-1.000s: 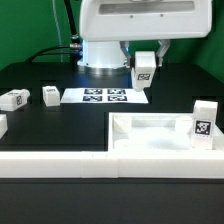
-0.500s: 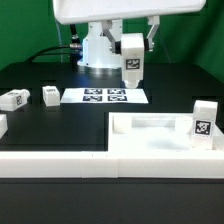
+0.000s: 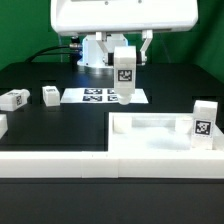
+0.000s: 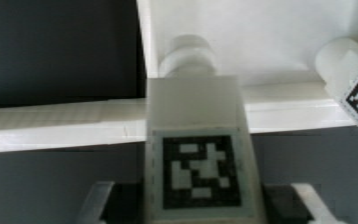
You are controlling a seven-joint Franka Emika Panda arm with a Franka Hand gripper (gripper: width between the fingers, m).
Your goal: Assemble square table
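Note:
My gripper point(image 3: 124, 60) is shut on a short white leg point(image 3: 124, 80) with a black-and-white tag and holds it upright above the marker board point(image 3: 100, 96). In the wrist view the leg point(image 4: 197, 120) fills the middle between the gripper point(image 4: 202, 200) fingers point(image 4: 115, 195). The white square table top point(image 3: 150, 146), a tray with a raised rim, lies at the exterior view's right front. A second tagged leg point(image 3: 204, 121) stands at its right edge and also shows in the wrist view point(image 4: 350, 80). The top's rim point(image 4: 51, 122) lies beyond the held leg.
Two loose tagged legs point(image 3: 14, 98) point(image 3: 50, 95) lie at the exterior view's left, and another white part point(image 3: 2, 125) shows at the left edge. A long white border wall point(image 3: 60, 163) runs along the front. The robot base point(image 3: 98, 50) stands behind the marker board.
My gripper has moved toward the exterior view's left and higher with the leg in it. The held leg now hangs over the marker board's right end. Nothing else moved.

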